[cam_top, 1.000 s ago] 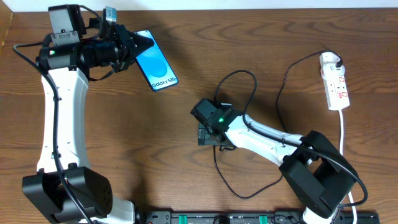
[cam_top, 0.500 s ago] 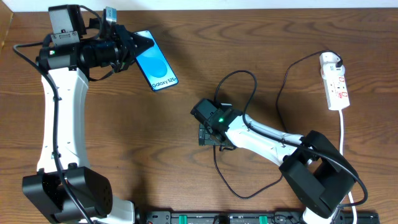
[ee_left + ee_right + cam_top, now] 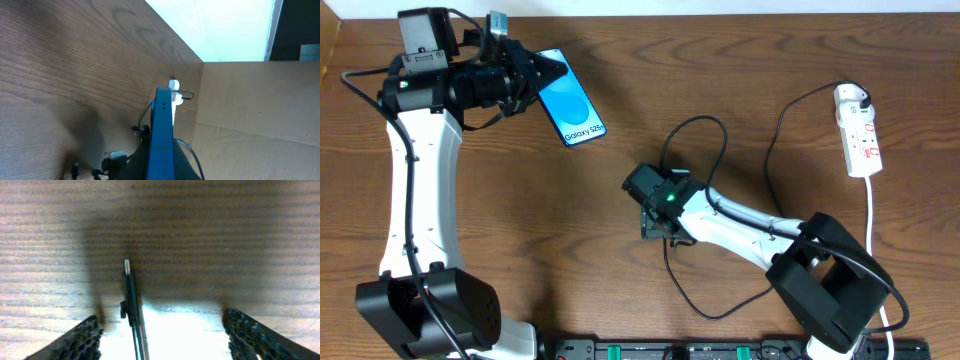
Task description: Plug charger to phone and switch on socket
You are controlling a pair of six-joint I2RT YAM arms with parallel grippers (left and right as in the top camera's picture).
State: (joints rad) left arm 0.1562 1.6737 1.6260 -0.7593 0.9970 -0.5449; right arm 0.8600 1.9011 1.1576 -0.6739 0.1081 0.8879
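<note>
Wood-grain table [image 3: 570, 250], cardboard panel [image 3: 250, 110] at edge, phone [image 3: 575, 105] in left claw [image 3: 551, 73]

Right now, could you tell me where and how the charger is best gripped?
Take the charger on its black plug body, just behind the metal tip, from straight above. It lies flat on the table, off-centre between the fingers of the open right gripper, so centring first would probably help.
</note>
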